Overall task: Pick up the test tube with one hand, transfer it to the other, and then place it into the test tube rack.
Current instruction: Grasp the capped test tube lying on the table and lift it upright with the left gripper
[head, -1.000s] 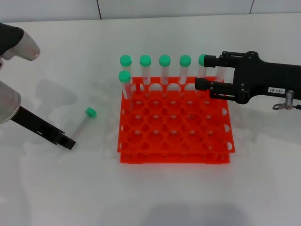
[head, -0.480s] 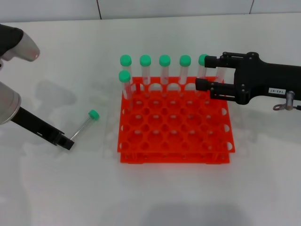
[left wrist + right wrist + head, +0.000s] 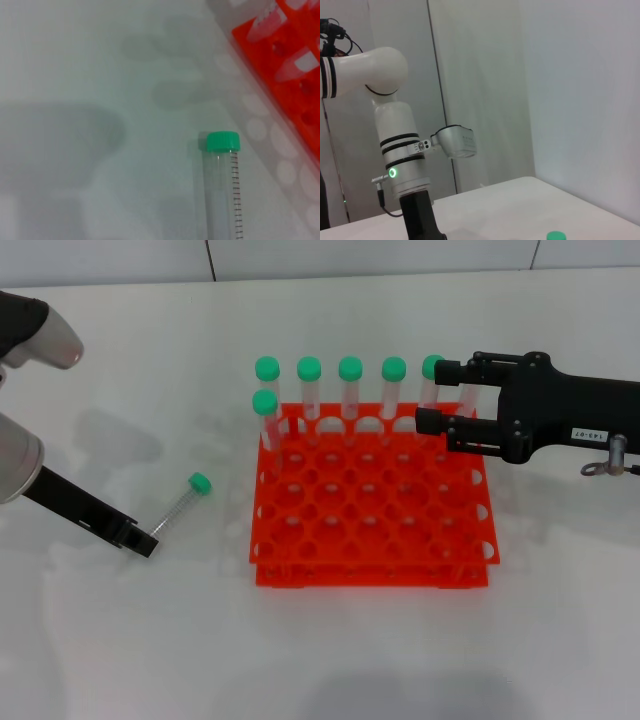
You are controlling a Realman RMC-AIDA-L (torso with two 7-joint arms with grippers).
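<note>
Looks like the pickup step: left gripper (image 3: 143, 541) sits at the bottom end of the test tube (image 3: 180, 507) left of the test tube rack (image 3: 370, 530), can't tell if it's clamped yet, so next it needs a firm pinch and lift, while the right gripper (image 3: 432, 396) hangs open over the rack's far-right corner.

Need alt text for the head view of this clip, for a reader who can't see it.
The left claw grips the bottom end of a green-capped tube lying on the white table, left of the orange rack. The rack holds six capped tubes along its far side. The right claw hovers open over the rack's far right corner.
</note>
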